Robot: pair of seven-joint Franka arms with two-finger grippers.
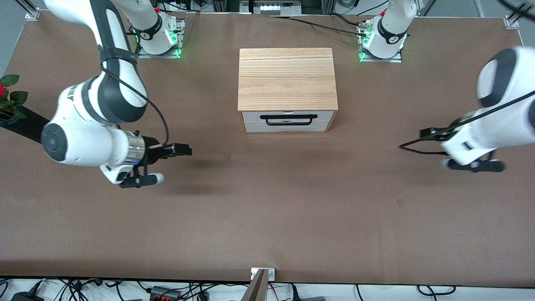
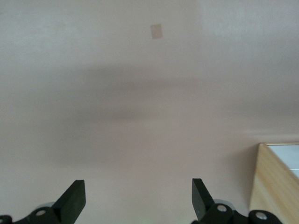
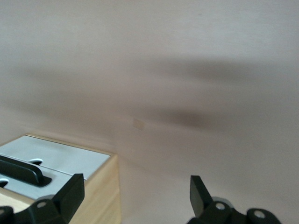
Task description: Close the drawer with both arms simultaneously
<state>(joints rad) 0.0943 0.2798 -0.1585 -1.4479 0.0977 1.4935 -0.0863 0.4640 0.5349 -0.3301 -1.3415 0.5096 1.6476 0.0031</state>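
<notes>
The light wood cabinet [image 1: 287, 79] stands mid-table near the robots' bases. Its drawer [image 1: 288, 125] shows a white front and a black bar handle [image 1: 288, 120]; the front sits flush with the cabinet and no interior shows. My right gripper [image 1: 188, 149] is open and empty, well above the table toward the right arm's end, apart from the cabinet. My left gripper [image 1: 424, 133] is open and empty toward the left arm's end, also apart. The right wrist view shows the gripper [image 3: 136, 184], drawer front [image 3: 60, 158] and handle [image 3: 21, 170]. The left wrist view shows the gripper [image 2: 138, 189] and a cabinet corner [image 2: 273, 182].
A potted plant with a red flower [image 1: 8, 100] stands at the table's edge at the right arm's end. Small tape marks [image 1: 227, 156] [image 1: 400, 202] lie on the brown table [image 1: 267, 217]. Cables hang off the edge nearest the front camera.
</notes>
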